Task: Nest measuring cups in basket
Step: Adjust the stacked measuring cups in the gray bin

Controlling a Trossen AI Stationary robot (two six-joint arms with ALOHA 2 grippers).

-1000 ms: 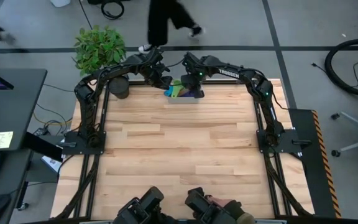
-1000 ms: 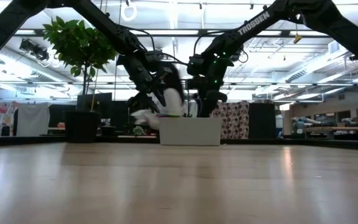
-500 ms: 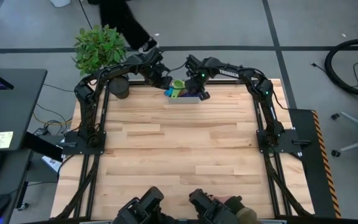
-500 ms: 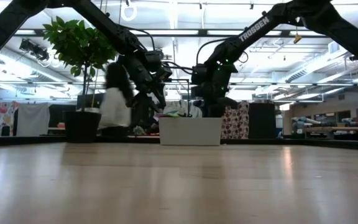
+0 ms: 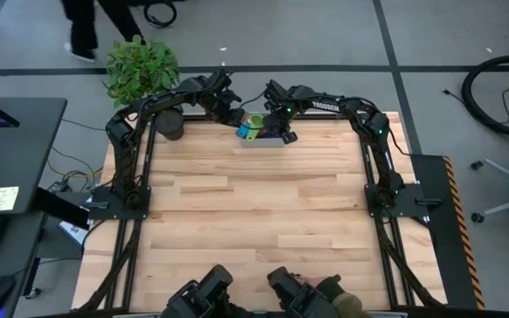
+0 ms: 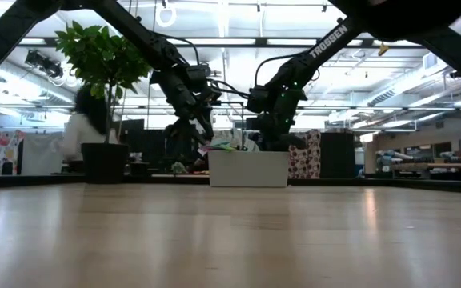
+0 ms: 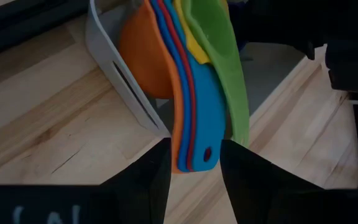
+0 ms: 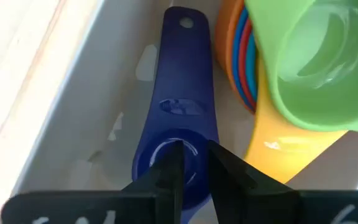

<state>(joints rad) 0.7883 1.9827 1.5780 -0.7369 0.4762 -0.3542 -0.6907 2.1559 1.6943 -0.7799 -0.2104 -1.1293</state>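
Dark-blue plastic scoop (image 8: 182,134), smallest of the set: lying flat on the floor of the basket (image 8: 98,93), handle pointing away from the right gripper (image 8: 191,165). That gripper stands narrow over the scoop's bowl, one finger to each side of the rim; whether it already bites cannot be told.

Stack of measuring cups (image 7: 194,93), orange outermost, then blue, red and light blue, yellow and green on the far side: handles bunched together and hanging over the basket's end wall (image 7: 120,78). The left gripper (image 7: 194,165) is clamped across these handle ends, steadying the stack on edge.

Basket, pale grey-white: at the far edge of the wooden surface (image 5: 254,221), both arms meeting over it (image 5: 259,132). Potted plant (image 5: 141,66) stands off the far left corner.

Step in hand, as judged: the last loose cup, the dark-blue one, is being taken up for nesting. Next move calls for a firm pinch on its rim, a lift clear of the basket floor, and a seat into the green cup (image 8: 316,68) while the left gripper keeps the stack from toppling.
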